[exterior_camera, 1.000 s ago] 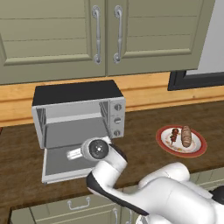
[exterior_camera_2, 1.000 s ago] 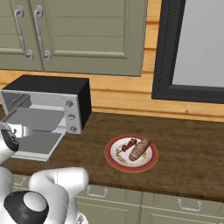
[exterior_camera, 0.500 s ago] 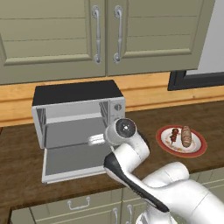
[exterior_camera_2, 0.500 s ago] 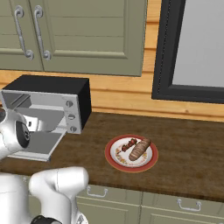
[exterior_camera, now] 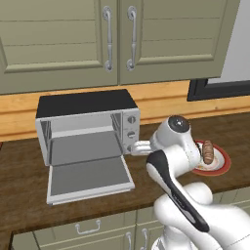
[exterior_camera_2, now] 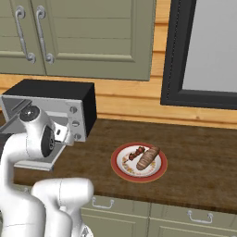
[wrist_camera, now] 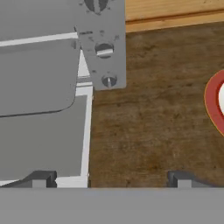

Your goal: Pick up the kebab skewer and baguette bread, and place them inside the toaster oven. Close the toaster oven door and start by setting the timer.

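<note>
Kebab skewer (exterior_camera_2: 136, 153), a thin stick of small dark red-brown meat chunks, lies on the red-rimmed white round plate (exterior_camera_2: 124, 171), just beside and left of the short tan-brown scored baguette bread (exterior_camera_2: 147, 158). Plate rests on the dark brown wooden table (exterior_camera_2: 194, 157), right of the silver-grey boxy toaster oven (exterior_camera: 88, 127) with black top, apart from it.

Toaster oven door (exterior_camera: 88, 178), silver-framed, hangs fully dropped open, so the cavity is ready for loading.

Step in hand, as judged: approach to the plate for the first pick. Recommended practice:
- Carry the hand rightward over bare table, away from the door edge and the knob panel (wrist_camera: 103, 48).
- Centre over the plate before descent.
- Align the fingers across the narrow width of the chosen item, not along its length.
- Separate skewer from loaf in the grasp; the two lie close, so risk of catching both.

Fingers (wrist_camera: 41, 178) spread wide, empty, gripping nothing. In the hand view, one tip over the open door, the other over bare table. Plate rim (wrist_camera: 211, 107) at the right edge of that view, well right of both tips; food itself outside that view.
</note>
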